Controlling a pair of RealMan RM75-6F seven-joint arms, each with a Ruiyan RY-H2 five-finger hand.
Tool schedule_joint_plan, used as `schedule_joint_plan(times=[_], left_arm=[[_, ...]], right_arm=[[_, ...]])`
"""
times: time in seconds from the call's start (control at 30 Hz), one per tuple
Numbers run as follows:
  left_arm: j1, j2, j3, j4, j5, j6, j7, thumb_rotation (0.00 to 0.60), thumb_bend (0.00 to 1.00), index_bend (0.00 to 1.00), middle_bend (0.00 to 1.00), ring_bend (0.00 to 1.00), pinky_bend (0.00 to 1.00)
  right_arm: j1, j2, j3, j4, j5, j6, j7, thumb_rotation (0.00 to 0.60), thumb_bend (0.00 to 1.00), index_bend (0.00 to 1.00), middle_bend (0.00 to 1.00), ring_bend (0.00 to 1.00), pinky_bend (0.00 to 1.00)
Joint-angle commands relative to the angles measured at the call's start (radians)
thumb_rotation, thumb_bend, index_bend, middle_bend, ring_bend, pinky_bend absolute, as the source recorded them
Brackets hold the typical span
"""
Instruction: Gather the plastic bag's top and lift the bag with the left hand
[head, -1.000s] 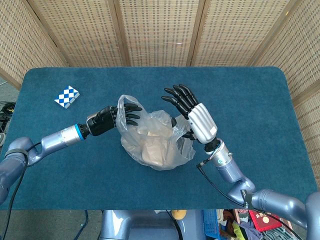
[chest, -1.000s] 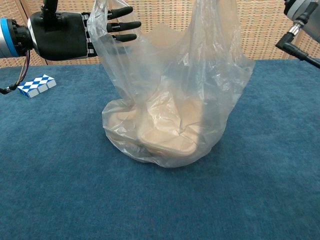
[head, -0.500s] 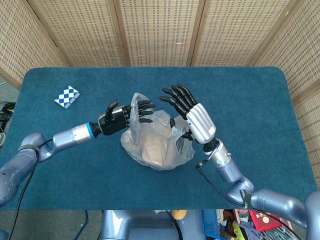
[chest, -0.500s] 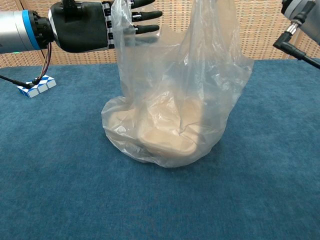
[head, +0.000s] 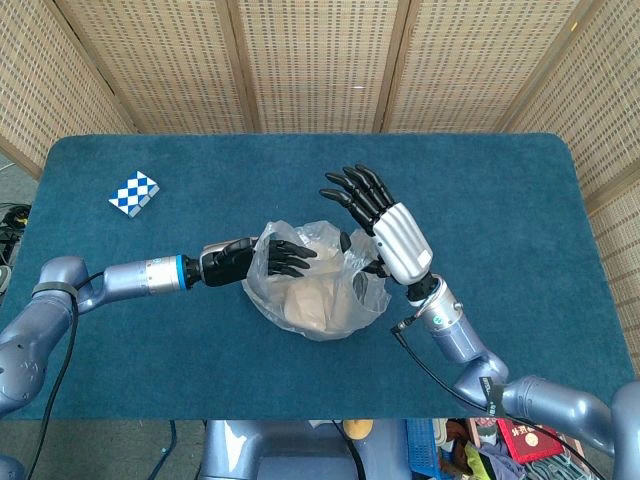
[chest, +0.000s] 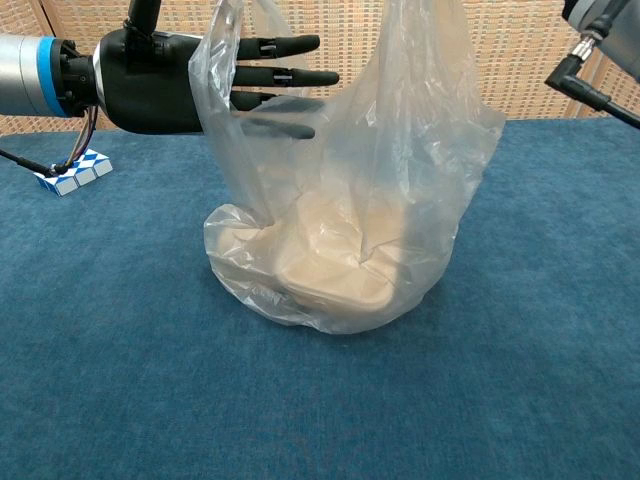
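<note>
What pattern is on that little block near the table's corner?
The block has a blue-and-white checkered pattern, clearest in the head view.

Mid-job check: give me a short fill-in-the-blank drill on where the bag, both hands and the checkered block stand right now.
1. The plastic bag rests on the ____ table.
2. The fingers reaching into the bag's loop belong to the ____ hand.
3. The right hand has its fingers ____ above the bag.
4. The checkered block is blue and ____.

Missing words: blue; left; spread; white
</note>
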Motion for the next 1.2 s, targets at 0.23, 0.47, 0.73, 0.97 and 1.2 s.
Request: schedule_joint_plan(times=[0.23, 0.47, 0.73, 0.97, 1.2], left_arm=[[-0.017, -0.028, -0.018, -0.002, -0.028, 0.011, -0.021, 0.176, 0.12, 0.21, 0.1, 0.1, 0.08], [-0.029, -0.043, -0.015, -0.05, -0.03, -0.023, 0.085, 0.169, 0.13, 0.21, 0.1, 0.1, 0.07], [-0.02, -0.015, -0.043, -0.186, -0.074, -0.069, 0.251, 0.187, 0.13, 0.22, 0.1, 0.1, 0.07], [-0.028, 0.033, -0.061, -0.32, -0.077, -0.075, 0.42, 0.246, 0.13, 0.22, 0.1, 0.1, 0.07], [-0.023, 0.067, -0.092, -0.428, -0.109, -0.104, 0.552, 0.285, 0.13, 0.21, 0.09, 0.09, 0.07]], right_arm=[[-0.005, 0.005, 0.002, -0.014, 0.003, 0.006, -0.002, 0.6, 0.72, 0.15, 0.12, 0.0, 0.0], [-0.004, 0.009, 0.006, -0.019, 0.008, 0.002, -0.01, 0.6, 0.72, 0.15, 0.12, 0.0, 0.0], [-0.002, 0.018, 0.011, -0.035, 0.01, -0.003, -0.019, 0.6, 0.72, 0.15, 0.12, 0.0, 0.0], [0.002, 0.025, 0.017, -0.043, 0.019, -0.013, -0.027, 0.6, 0.72, 0.15, 0.12, 0.0, 0.0], [0.003, 0.03, 0.02, -0.044, 0.027, -0.02, -0.034, 0.6, 0.72, 0.15, 0.12, 0.0, 0.0]])
